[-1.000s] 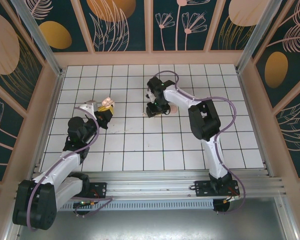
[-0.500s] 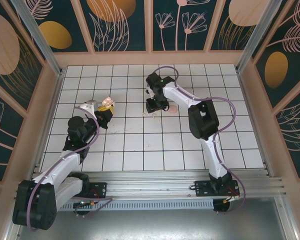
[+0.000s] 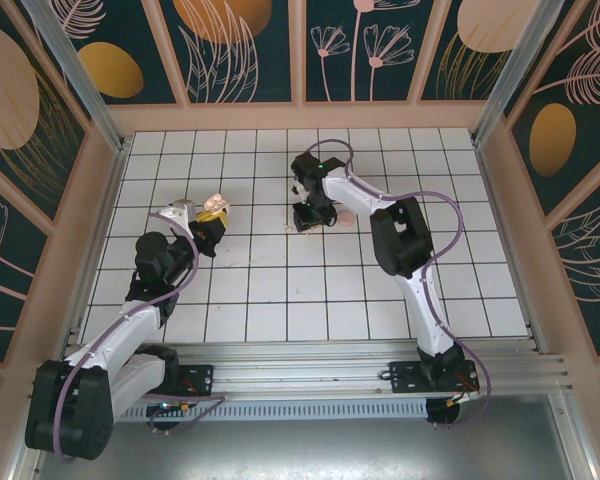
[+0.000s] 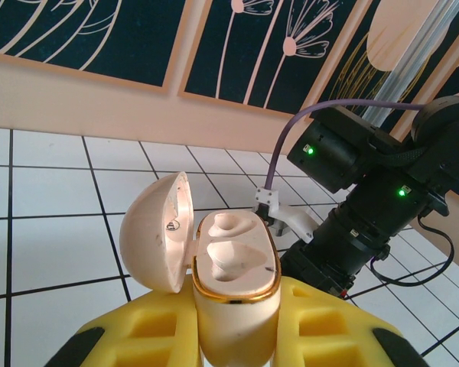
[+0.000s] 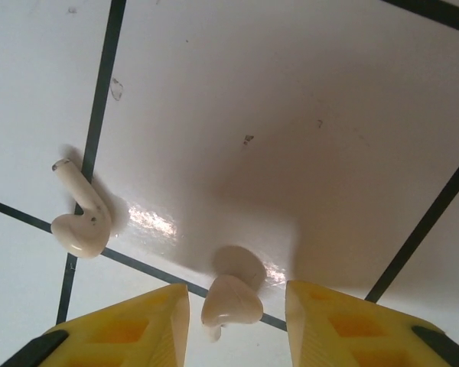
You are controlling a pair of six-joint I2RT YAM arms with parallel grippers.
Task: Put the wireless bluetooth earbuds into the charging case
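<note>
The charging case, pale pink with a gold rim, stands upright between my left gripper's yellow fingers. Its lid hangs open to the left and both sockets are bare. In the top view this gripper holds the case above the left-centre tiles. My right gripper points down at the floor near the middle. One earbud lies between its yellow fingers, with a gap on each side. A second earbud lies on a tile line to the left, stem pointing up-left.
A small pinkish round piece lies on the tiles just right of the right gripper. The right arm shows as a dark bulk behind the case. Dark teal panels in pale peach frames enclose the white tiled floor.
The right gripper has shifted a little over the tile where the earbuds lie. The left arm and the case have stayed still.
</note>
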